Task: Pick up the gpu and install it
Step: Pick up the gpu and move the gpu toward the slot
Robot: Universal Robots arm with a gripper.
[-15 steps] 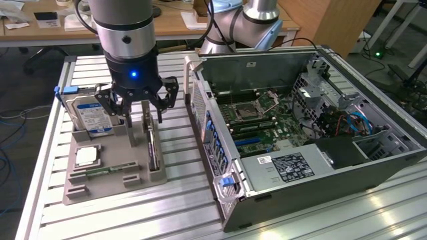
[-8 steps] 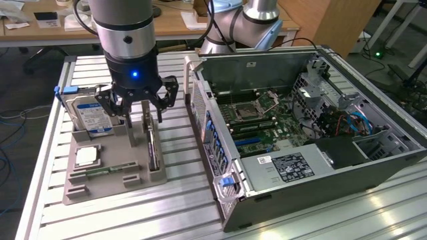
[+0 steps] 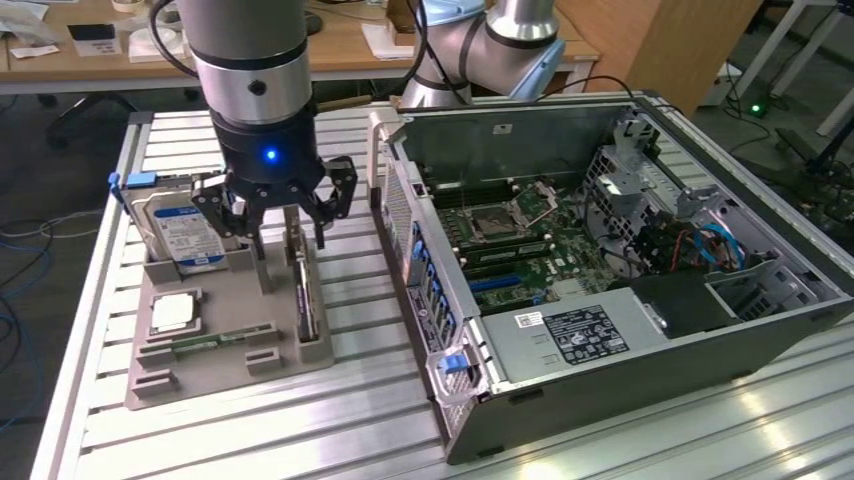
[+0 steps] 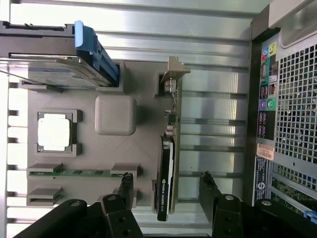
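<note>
Bench inventory, exterior view's left to the exterior view's right:

1. Hard drive (image 3: 180, 235): we log it standing on edge in the far slot of the grey holder (image 3: 227, 300), blue tab uppermost.
2. Square silver chip (image 3: 174, 313): flat in its pocket, nearer the camera than the drive; a green memory stick (image 3: 200, 345) sits in the slot just beside it.
3. Gripper (image 3: 283, 225): we find it hanging over the holder, pointing straight down. Its fingers (image 4: 126, 186) are spread apart and hold nothing.
4. The gpu (image 4: 166, 178): it stands on its thin edge in the holder's slot on the side nearest the case. Its long axis runs along the holder, roughly parallel to the case's rear panel. In the wrist view it lies directly below the gripper, between the two fingers, with a gap on each side. The fingers flank its dark-covered end, away from the metal bracket. We judge the grip to run across the card's thin dimension.
5. Table (image 3: 374, 440): slatted aluminium, bearing the holder and the case, the holder close to the table's left edge.
6. Computer case (image 3: 601, 400): on its side, panel off, motherboard exposed, close beside the holder, with open room above both
</note>
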